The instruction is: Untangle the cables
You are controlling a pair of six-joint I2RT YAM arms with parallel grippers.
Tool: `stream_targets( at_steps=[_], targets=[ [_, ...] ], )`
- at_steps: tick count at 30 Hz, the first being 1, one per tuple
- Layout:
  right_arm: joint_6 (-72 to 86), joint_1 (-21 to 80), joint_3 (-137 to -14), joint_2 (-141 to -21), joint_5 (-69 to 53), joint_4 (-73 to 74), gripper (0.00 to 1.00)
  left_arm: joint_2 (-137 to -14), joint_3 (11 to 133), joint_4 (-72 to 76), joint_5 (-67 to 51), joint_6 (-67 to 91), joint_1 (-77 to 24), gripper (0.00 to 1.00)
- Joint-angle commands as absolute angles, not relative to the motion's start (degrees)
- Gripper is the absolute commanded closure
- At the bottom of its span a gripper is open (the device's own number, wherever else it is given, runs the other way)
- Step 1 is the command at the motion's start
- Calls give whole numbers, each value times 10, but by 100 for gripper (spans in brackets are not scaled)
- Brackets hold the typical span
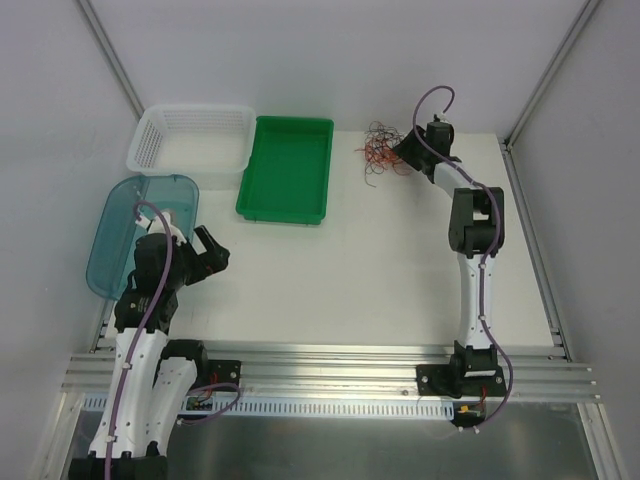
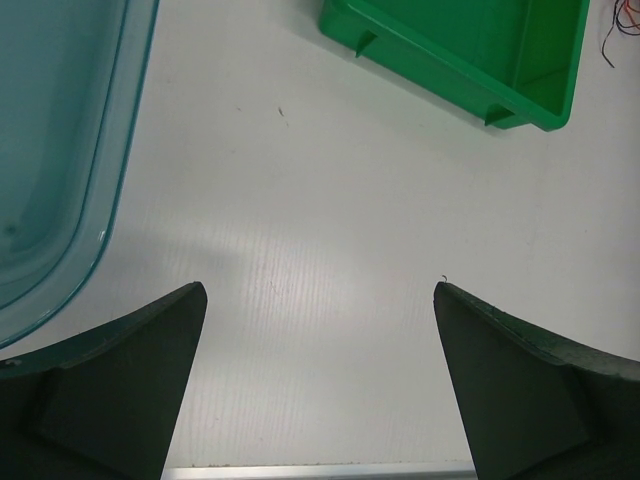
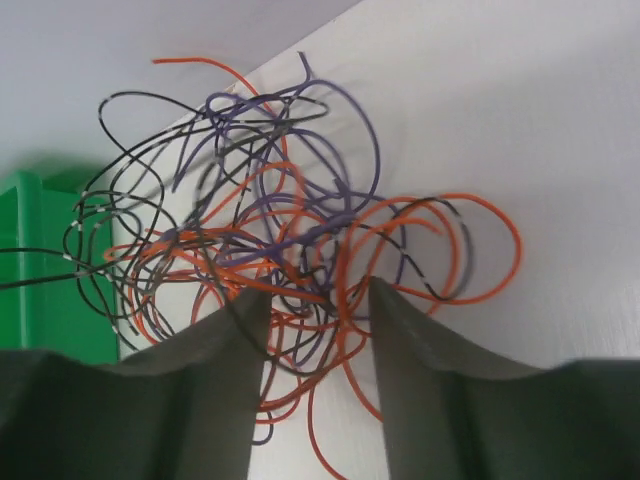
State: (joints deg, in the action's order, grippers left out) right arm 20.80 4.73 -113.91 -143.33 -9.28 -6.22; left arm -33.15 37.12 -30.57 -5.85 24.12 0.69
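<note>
The cables point(image 1: 378, 147) are a tangle of thin red-orange, purple and black wires at the table's far edge, right of the green tray. In the right wrist view the tangle point(image 3: 290, 200) fills the middle. My right gripper point(image 3: 318, 290) is down in it, part open, with several orange and black loops lying between the two fingers. In the top view the right gripper point(image 1: 402, 150) sits at the tangle's right side. My left gripper point(image 1: 215, 250) is wide open and empty over bare table at the near left; it also shows in the left wrist view point(image 2: 320, 290).
A green tray point(image 1: 285, 121) stands at the back centre, also in the left wrist view point(image 2: 450, 70). A white basket point(image 1: 190, 118) is to its left. A clear blue lid point(image 1: 115, 225) lies at the left edge, beside my left arm. Walls close behind the tangle.
</note>
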Motion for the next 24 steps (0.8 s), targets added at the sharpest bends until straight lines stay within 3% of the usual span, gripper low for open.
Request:
stream_targets(
  at_steps=[1, 2, 5, 12, 19, 24],
  targets=[
    [233, 45, -1163, -1440, -119, -105, 56, -337, 374, -282, -70, 229, 2, 1],
    [233, 45, -1145, -1435, -122, -111, 75, -336, 374, -281, -71, 230, 2, 1],
    [233, 45, -1066, -1395, -127, -141, 99, -332, 372, -279, -76, 229, 2, 1],
    [198, 47, -815, -1180, -159, -161, 99, -337, 361, -258, -150, 228, 3, 1],
    [117, 62, -610, -910, -206, 50, 99, -339, 352, -229, -228, 223, 3, 1],
    [67, 140, -505, -715, -200, 169, 99, -351, 345, -222, -272, 221, 2, 1]
  ],
)
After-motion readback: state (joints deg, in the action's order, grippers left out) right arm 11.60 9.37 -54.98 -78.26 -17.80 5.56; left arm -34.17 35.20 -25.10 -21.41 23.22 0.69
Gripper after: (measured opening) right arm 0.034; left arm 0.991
